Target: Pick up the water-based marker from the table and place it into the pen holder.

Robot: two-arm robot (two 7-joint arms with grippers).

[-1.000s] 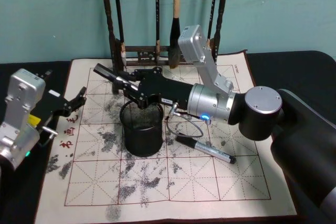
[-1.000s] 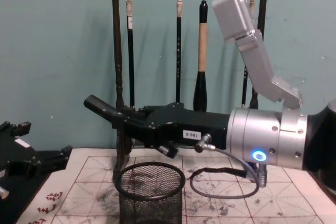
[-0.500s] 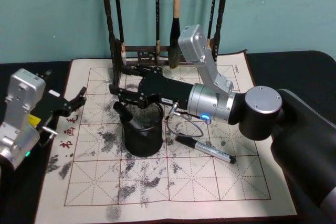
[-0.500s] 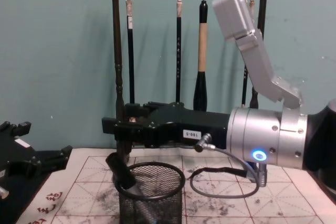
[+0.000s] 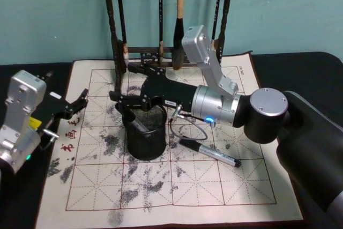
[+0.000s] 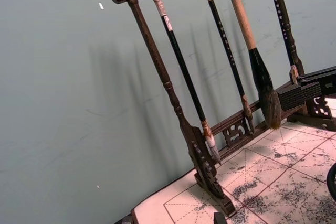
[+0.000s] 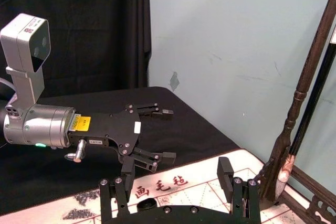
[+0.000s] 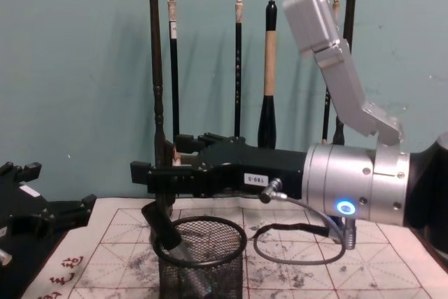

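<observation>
The water-based marker stands tilted inside the black mesh pen holder on the stained white mat of the table. In the chest view the marker's black cap leans over the left rim of the pen holder. My right gripper hovers just above the holder, open, with nothing between its fingers; the chest view shows the right gripper clear of the cap. My left gripper rests open over the mat's left edge, and the right wrist view shows the left gripper too.
A second marker with a silver-grey barrel lies on the mat right of the holder, by a looped cable. A tall dark wooden brush rack with hanging brushes stands behind. The mat's front half is smudged.
A second ago the right gripper held the marker tilted above the holder. It opened, and the marker dropped into the holder and slid deeper. The left arm stayed still.
</observation>
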